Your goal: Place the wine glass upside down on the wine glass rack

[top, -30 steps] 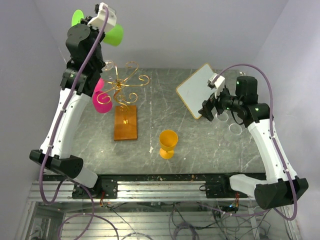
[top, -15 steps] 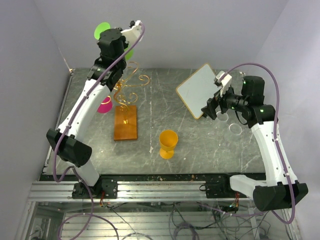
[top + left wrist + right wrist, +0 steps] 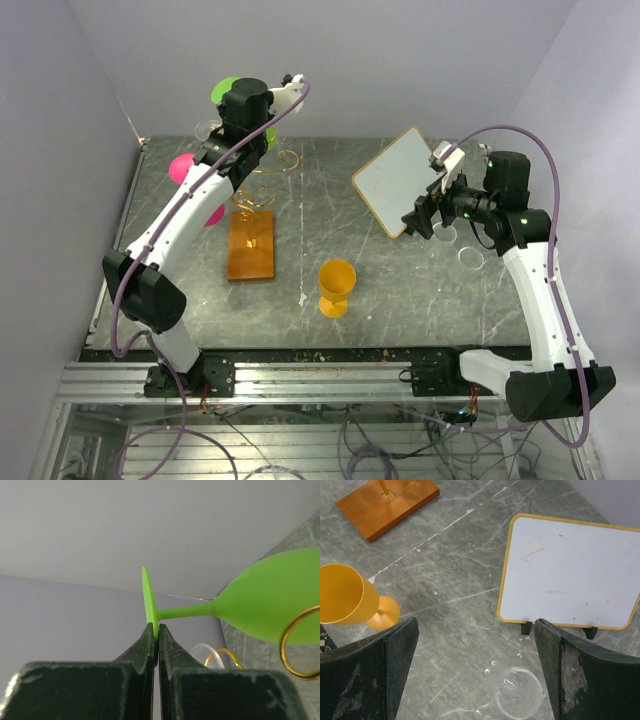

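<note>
Pinching the green wine glass [image 3: 270,600] by its foot rim, the left gripper [image 3: 155,630] holds it sideways just ahead of its tips, bowl beside a gold rack loop [image 3: 283,647] — hanging not yet done — right gripper [image 3: 476,650] wide, empty.

Green wine glass [image 3: 260,605] in left hand [image 3: 155,640]

A grey marbled table [image 3: 300,215] carries white flecks and scratches. Toward its near edge an orange plastic goblet [image 3: 336,287] [image 3: 345,600] stands upright on its foot. Well apart from it, at the far right, a yellow-framed whiteboard [image 3: 397,180] [image 3: 570,575] leans on two small black feet (its face is blank but for faint smudges). A clear tumbler [image 3: 519,692] stands just before those feet. A pink wine glass [image 3: 182,167] shows at the far left, partly hidden.
</note>
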Robot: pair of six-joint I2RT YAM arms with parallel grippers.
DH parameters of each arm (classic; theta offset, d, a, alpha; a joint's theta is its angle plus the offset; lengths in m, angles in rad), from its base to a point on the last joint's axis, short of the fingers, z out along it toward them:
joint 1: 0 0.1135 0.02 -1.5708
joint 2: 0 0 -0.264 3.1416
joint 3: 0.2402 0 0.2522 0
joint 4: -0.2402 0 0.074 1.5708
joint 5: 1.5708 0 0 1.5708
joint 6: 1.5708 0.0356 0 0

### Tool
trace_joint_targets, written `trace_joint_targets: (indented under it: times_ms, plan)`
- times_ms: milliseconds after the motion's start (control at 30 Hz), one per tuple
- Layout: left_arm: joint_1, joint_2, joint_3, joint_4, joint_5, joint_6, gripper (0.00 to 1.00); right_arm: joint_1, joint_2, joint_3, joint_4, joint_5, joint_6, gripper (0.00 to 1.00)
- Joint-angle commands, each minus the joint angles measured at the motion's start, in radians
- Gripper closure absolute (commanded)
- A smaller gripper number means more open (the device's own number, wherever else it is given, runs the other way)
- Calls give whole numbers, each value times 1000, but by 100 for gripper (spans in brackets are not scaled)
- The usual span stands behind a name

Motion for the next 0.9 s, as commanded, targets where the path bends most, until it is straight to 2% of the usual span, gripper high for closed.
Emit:
trace_joint_targets:
  times_ms: [0,867]
  plan:
    - [-18,-49,-4,-33,25,-31,93,-10,-1,5,39,-4,21,0]
    - [-48,-109,-98,-101,32,-24,93,-23,-3,2,49,-10,30,0]
